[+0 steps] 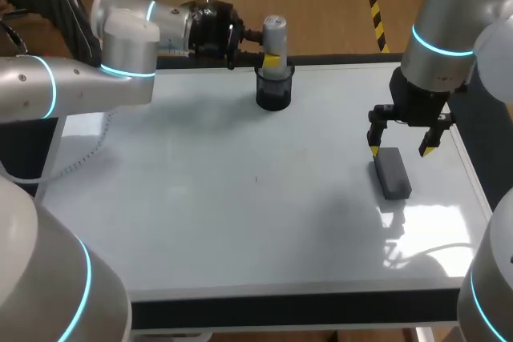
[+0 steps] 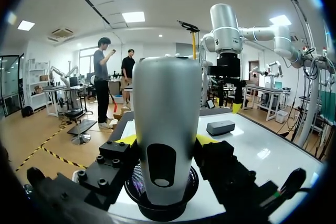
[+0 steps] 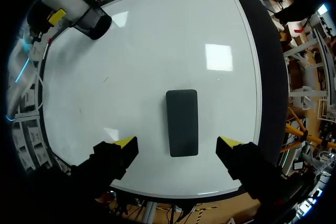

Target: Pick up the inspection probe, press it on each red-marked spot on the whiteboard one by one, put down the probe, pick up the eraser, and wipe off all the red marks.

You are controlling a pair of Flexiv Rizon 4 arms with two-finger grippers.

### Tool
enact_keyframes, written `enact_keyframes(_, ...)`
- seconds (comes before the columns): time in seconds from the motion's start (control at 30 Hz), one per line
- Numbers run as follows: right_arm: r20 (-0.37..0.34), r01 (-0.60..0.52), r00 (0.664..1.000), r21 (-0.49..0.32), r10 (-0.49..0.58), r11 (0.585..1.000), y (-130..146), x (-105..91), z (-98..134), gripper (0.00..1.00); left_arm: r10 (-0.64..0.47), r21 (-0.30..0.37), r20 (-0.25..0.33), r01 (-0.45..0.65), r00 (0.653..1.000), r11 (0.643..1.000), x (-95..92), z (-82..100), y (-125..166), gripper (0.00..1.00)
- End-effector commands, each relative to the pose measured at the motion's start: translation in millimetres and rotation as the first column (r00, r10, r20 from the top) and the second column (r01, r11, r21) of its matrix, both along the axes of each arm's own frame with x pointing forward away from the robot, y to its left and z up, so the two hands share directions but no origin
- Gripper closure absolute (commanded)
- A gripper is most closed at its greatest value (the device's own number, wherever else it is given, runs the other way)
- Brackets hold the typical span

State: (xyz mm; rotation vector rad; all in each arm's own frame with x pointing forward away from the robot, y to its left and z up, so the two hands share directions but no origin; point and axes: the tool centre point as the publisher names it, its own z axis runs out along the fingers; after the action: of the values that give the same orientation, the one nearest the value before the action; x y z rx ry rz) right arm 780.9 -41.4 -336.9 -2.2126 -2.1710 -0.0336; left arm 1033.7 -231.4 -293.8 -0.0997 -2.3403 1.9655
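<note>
The inspection probe [image 1: 275,34], a silver cylinder, stands upright in a black cup [image 1: 273,94] at the back of the whiteboard [image 1: 200,198]. My left gripper [image 1: 272,60] reaches in from the left and is shut on the probe [image 2: 165,129], a yellow tip on each side of it just above the cup [image 2: 157,205]. The dark grey eraser [image 1: 393,174] lies flat near the board's right edge. My right gripper [image 1: 399,143] hangs open well above its far end. In the right wrist view the eraser [image 3: 182,123] lies below and between the spread fingers of the right gripper [image 3: 178,142], untouched. I see no red marks.
A tiny dark speck [image 1: 256,179] sits near the board's middle. A white cable [image 1: 84,158] trails along the left edge. The board's dark rim [image 1: 288,306] runs along the front.
</note>
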Motion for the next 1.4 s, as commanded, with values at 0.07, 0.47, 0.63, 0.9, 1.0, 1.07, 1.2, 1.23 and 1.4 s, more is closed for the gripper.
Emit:
enact_keyframes(0.07,0.002,-0.001,1.000,0.001,0.001,1.000,-1.3,-0.9,1.3,0.00,0.000,-0.003,0.002,0.000,1.000,1.000,1.3,-3.4,-1.4,1.00)
enact_keyframes(0.47,0.002,-0.001,1.000,0.001,0.001,1.000,-1.3,-0.9,1.3,0.00,0.012,-0.002,0.012,-0.012,1.000,1.000,2.7,-12.8,-2.9,1.00)
enact_keyframes(0.63,0.002,-0.001,1.000,0.001,0.001,1.000,-1.3,-0.9,1.3,0.00,0.017,-0.001,0.011,-0.017,1.000,1.000,2.6,-18.0,-1.4,1.00)
enact_keyframes(0.9,0.002,-0.001,1.000,0.001,0.001,1.000,-1.3,-0.9,1.3,0.00,0.021,-0.004,0.008,-0.021,1.000,1.000,1.5,-23.4,0.5,1.00)
enact_keyframes(1.0,0.002,-0.001,1.000,0.001,0.001,1.000,-1.3,-0.9,1.3,0.00,0.021,-0.002,0.008,-0.021,1.000,1.000,1.6,-24.9,1.4,1.00)
enact_keyframes(1.07,0.002,-0.001,1.000,0.001,0.001,1.000,-1.3,-0.9,1.3,0.00,0.022,-0.001,0.008,-0.022,1.000,1.000,1.7,-25.2,1.6,1.00)
enact_keyframes(1.2,0.002,-0.001,1.000,0.001,0.001,1.000,-1.3,-0.9,1.3,0.00,0.022,-0.003,0.007,-0.022,1.000,1.000,1.9,-25.6,1.8,1.00)
enact_keyframes(1.23,0.002,-0.001,1.000,0.001,0.001,1.000,-1.3,-0.9,1.3,0.00,0.023,-0.002,0.007,-0.023,1.000,1.000,2.0,-25.6,1.9,1.00)
enact_keyframes(1.4,0.002,-0.001,1.000,0.001,0.001,1.000,-1.3,-0.9,1.3,0.00,0.026,0.002,0.005,-0.026,1.000,1.000,2.5,-26.0,2.1,1.00)
